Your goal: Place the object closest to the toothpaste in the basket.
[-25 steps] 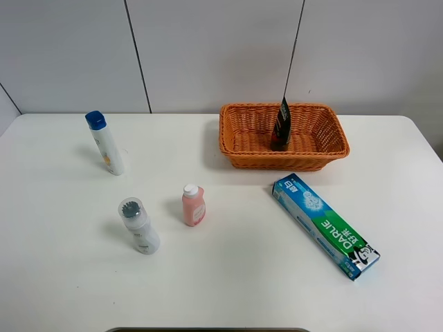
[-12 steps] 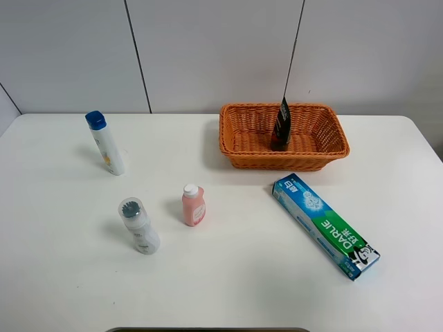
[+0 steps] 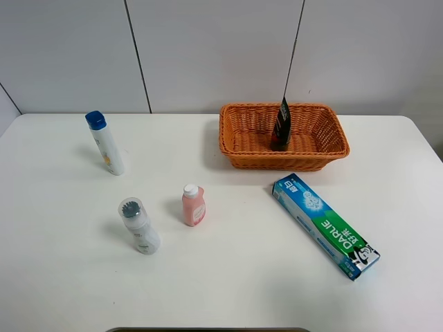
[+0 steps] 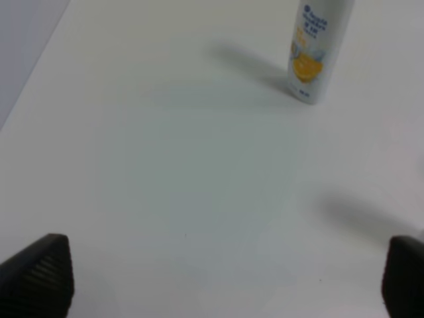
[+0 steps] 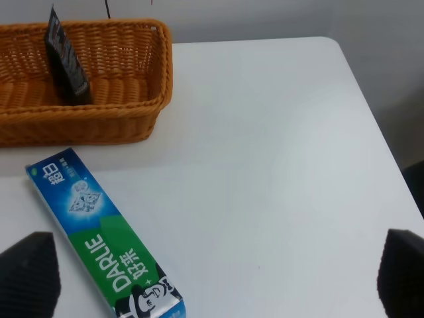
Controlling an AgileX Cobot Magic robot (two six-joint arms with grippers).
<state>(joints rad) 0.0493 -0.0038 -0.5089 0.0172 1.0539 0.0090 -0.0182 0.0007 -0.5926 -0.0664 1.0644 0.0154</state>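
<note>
Neither arm shows in the high view. In the left wrist view only the 2 dark ribbed fingertips [image 4: 36, 275] of the left pincer [image 4: 218, 278] show, each cut by the frame's corners, so the pincer body is unseen. Ahead of that pincer, the white bottle with the orange-yellow label [image 4: 317, 50] is blurred and its upper part runs off the frame. In the right wrist view the right pincer [image 5: 212, 275] likewise shows just 2 black tips [image 5: 26, 271] at the corners. The woven orange wicker basket [image 5: 99, 122], ahead of it, is cut off by the frame edge, and the black flat packet [image 5: 66, 63] in it bears print too small to read.
</note>
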